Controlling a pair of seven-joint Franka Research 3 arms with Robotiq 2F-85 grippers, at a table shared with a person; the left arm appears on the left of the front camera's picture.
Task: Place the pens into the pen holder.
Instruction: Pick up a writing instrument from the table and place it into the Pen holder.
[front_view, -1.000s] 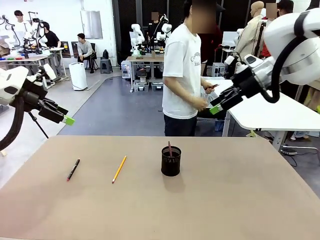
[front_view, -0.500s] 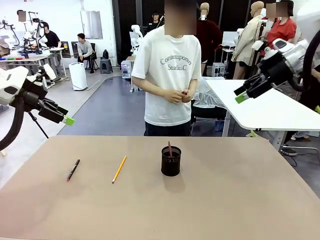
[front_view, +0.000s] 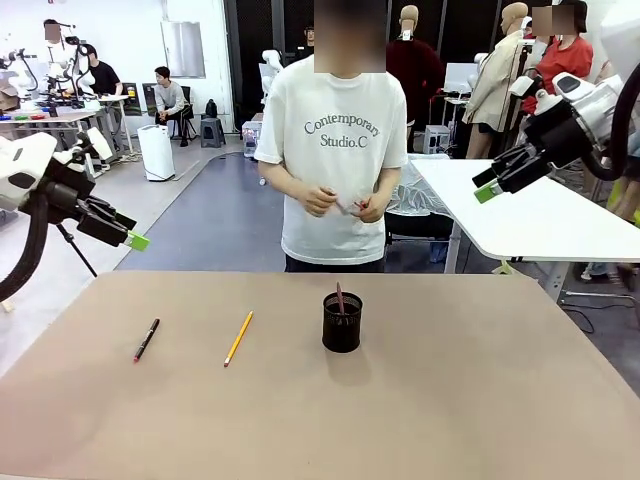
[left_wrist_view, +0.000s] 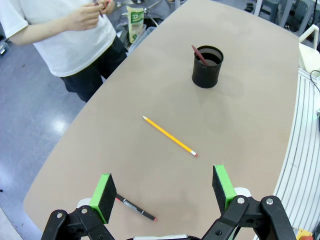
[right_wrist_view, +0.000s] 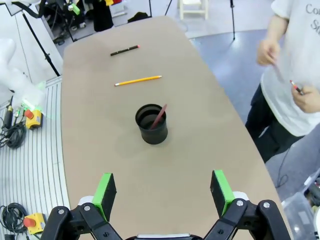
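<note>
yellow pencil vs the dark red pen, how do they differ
The yellow pencil lies flat on the table; the dark red pen stands tilted inside the pen holder. The yellow pencil shows whole; the dark red pen is partly hidden by the holder. Both are thin sticks.

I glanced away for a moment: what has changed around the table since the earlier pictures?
The right gripper drew back toward its own side and slightly up, open and empty. The person turned to face the table. Nothing was gripped or released. The left gripper, black pen, yellow pencil and pen holder with its dark red pen stayed put.
</note>
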